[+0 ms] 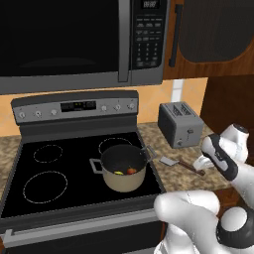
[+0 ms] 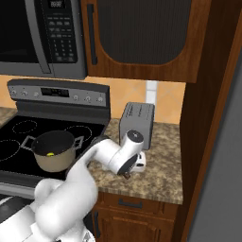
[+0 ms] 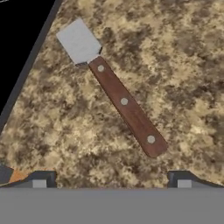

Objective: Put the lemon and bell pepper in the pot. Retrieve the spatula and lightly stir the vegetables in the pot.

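Slim spatula with flat grey metal blade and riveted brown handle [image 3: 124, 101] lay flat on the speckled granite counter [image 3: 183, 65], just right of the black stovetop [image 1: 74, 163]. The gripper [image 3: 111, 179] hung above it, jaws wide and empty; best to descend squarely and pinch mid-handle. Beige saucepot [image 1: 123, 171] held yellow lemon [image 1: 119, 172] and red pepper [image 1: 131, 170].

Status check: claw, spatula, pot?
Claw open above spatula, which lies flat on counter. Lemon and pepper in pot. Nothing in the way.

Base views behind, hand view overhead — spatula [image 3: 114, 89]
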Motion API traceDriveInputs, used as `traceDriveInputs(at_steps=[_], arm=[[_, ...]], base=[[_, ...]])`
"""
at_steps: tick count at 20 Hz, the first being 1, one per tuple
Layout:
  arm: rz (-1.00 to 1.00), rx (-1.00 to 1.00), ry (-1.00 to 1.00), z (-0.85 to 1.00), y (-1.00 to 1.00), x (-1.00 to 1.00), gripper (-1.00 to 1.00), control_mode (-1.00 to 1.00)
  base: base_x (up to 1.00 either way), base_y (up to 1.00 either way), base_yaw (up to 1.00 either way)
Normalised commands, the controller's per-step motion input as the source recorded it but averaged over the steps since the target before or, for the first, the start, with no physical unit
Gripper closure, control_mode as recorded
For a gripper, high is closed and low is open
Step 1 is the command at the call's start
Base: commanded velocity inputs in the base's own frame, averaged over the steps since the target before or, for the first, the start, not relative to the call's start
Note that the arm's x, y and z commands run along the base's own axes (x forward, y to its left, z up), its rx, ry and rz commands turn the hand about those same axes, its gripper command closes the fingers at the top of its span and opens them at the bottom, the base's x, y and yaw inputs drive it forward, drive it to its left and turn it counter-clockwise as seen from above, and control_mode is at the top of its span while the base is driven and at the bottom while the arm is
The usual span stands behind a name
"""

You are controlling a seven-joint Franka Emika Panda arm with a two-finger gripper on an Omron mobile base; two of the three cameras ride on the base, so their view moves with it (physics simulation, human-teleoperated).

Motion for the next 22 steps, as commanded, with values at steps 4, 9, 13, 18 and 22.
traceDriveInputs(at_steps=[4, 9, 13, 18, 22], arm=[[0.09, 0.00, 0.10, -0.36, -0.17, 0.34, -1.00, -1.00], [0.08, -0.01, 0.10, -0.33, -0.03, 0.37, -1.00, -1.00], [0.11, -0.02, 0.01, -0.29, -0.19, 0.04, -1.00, -1.00], [0.12, -0.02, 0.00, -0.26, -0.07, 0.00, -1.00, -1.00], [0.11, -0.04, 0.00, -0.21, 0.12, -0.17, -1.00, -1.00]], base=[[0.00, 0.00, 0.00], [0.00, 0.00, 0.00], [0.00, 0.00, 0.00], [0.00, 0.00, 0.00], [0.00, 0.00, 0.00]])
